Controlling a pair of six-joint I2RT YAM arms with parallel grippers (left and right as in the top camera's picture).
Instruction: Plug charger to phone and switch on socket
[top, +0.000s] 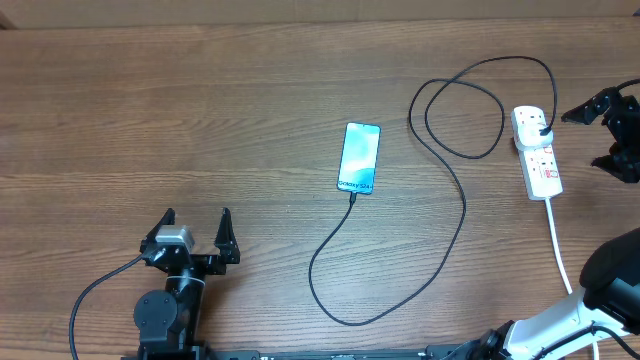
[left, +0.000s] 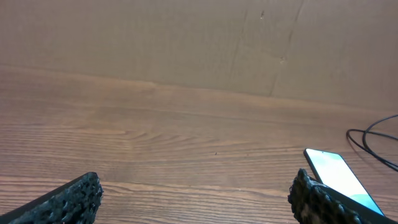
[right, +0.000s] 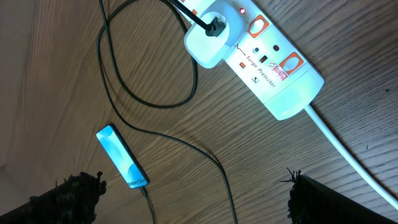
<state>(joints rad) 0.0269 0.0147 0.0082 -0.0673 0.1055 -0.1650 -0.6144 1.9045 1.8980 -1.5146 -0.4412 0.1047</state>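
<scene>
The phone (top: 360, 157) lies flat mid-table, screen lit light blue. The black charger cable (top: 450, 175) runs from the phone's near end, loops across the table, and its white plug (top: 541, 129) sits in the white socket strip (top: 537, 152) at the right. In the right wrist view a red light glows on the socket strip (right: 273, 68) beside the plug (right: 214, 26), and the phone (right: 121, 156) and cable (right: 211, 163) show too. My right gripper (top: 603, 133) is open and empty, just right of the strip. My left gripper (top: 197, 226) is open and empty at the near left, far from the phone (left: 339, 175).
The strip's white cord (top: 560, 250) runs toward the near right edge, past my right arm's base (top: 615, 280). A brown cardboard wall (left: 186, 43) stands behind the wooden table's far edge.
</scene>
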